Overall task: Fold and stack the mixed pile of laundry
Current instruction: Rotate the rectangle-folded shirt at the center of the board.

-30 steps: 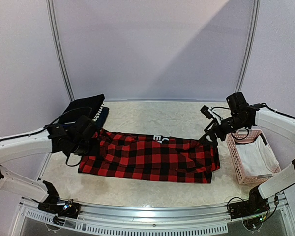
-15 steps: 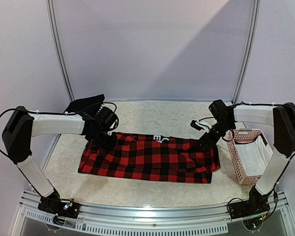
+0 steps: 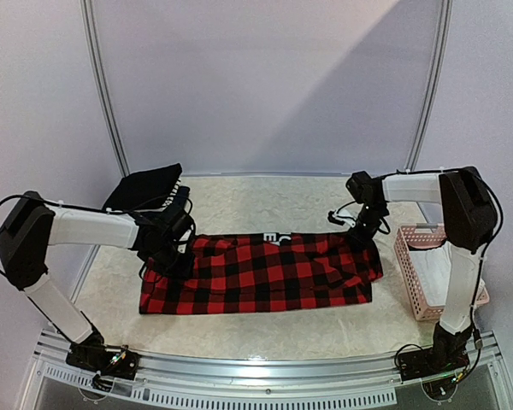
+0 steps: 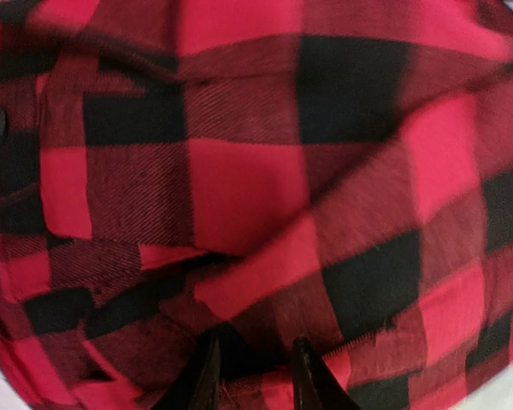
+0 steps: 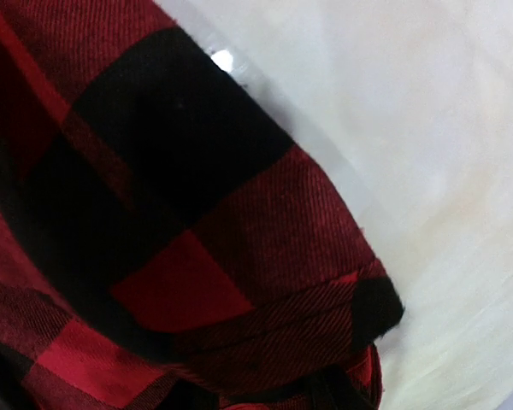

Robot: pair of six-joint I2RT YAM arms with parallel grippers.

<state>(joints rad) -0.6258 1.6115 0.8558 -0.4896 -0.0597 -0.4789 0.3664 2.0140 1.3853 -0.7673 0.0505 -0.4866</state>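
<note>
A red-and-black plaid shirt lies spread across the middle of the table. My left gripper sits at its far left edge. In the left wrist view the left gripper is partly open over the plaid cloth. At the shirt's far right corner, my right gripper has the plaid corner bunched between its mostly hidden jaws. A dark garment with white lettering peeks out from under the shirt's far edge. Folded dark clothes are stacked at the back left.
A pink slatted basket holding white cloth stands at the right, close to the right arm. The table top is pale and textured. A metal rail runs along the near edge.
The right gripper has dropped onto the shirt's right corner and closed on it. The left gripper has come down at the left edge. The shirt's far edge has shifted slightly.
</note>
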